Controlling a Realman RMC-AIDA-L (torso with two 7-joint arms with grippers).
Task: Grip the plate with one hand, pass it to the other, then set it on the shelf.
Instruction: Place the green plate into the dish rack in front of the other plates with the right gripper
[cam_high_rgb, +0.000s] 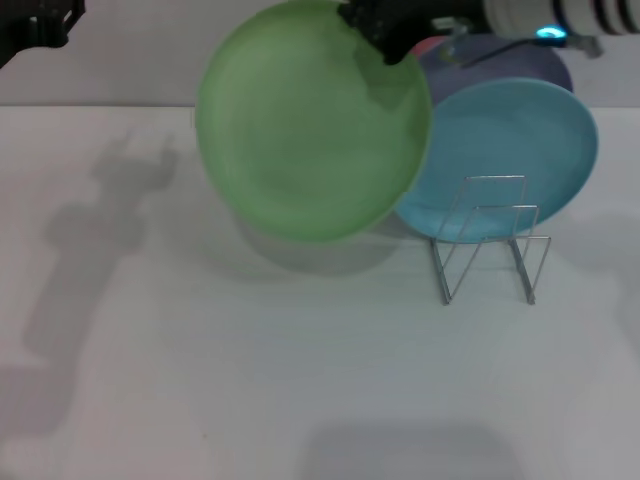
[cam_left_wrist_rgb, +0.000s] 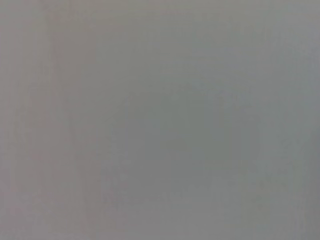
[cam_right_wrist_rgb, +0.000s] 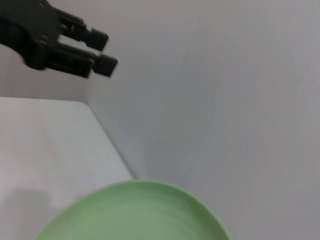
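Observation:
The light green plate (cam_high_rgb: 310, 125) hangs tilted in the air above the back of the table, its face turned toward me. My right gripper (cam_high_rgb: 385, 35) is shut on its upper right rim, and the plate's edge (cam_right_wrist_rgb: 135, 212) also shows at the bottom of the right wrist view. My left gripper (cam_high_rgb: 40, 25) hovers at the far upper left, well apart from the plate. In the right wrist view the left gripper (cam_right_wrist_rgb: 102, 50) shows a narrow gap with nothing between its fingers. The shelf (cam_high_rgb: 490, 240), a thin silver wire rack, stands on the table right of the plate. The left wrist view is blank grey.
A turquoise-blue plate (cam_high_rgb: 520, 150) leans behind the wire rack, with a lavender plate (cam_high_rgb: 545, 65) behind that. The white table (cam_high_rgb: 250, 380) stretches in front, and a pale wall rises behind it.

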